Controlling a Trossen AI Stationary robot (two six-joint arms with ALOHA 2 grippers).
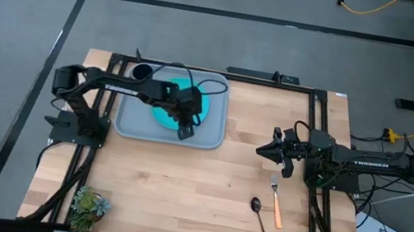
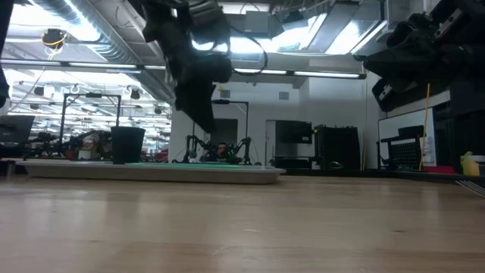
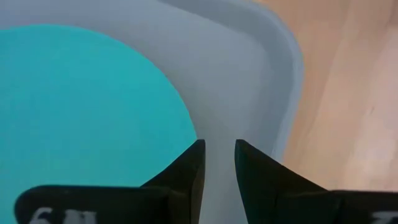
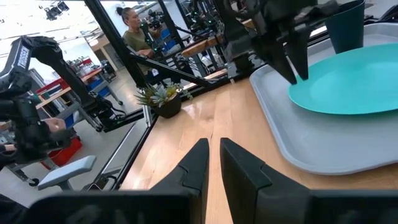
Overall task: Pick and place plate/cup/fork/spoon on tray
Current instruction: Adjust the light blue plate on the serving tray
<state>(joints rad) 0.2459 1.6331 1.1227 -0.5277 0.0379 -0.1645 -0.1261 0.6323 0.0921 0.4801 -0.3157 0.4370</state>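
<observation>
High view: the tray (image 1: 212, 138) lies near the far edge of the desk, left of centre, w/ the plate (image 1: 164, 113) in its middle and the cup (image 1: 142, 71) at its far-left corner. The left gripper (image 1: 186, 133) hangs over the tray just beside the near-right rim of the plate; left wrist view shows its fingers (image 3: 186, 171) a little apart, nothing between them, above bare tray floor next to the plate edge. The right gripper (image 1: 262, 150) waits above the desk near the right edge, well apart from the tray, pointing toward it; its fingers (image 4: 196, 165) stand close w/ a narrow gap, holding nothing. The fork (image 1: 275, 200) and the spoon (image 1: 260, 219) lie side by side on the desk near the near-right corner, fork nearer the right edge. A small plant (image 1: 88, 205) sits at the near-left corner.
</observation>
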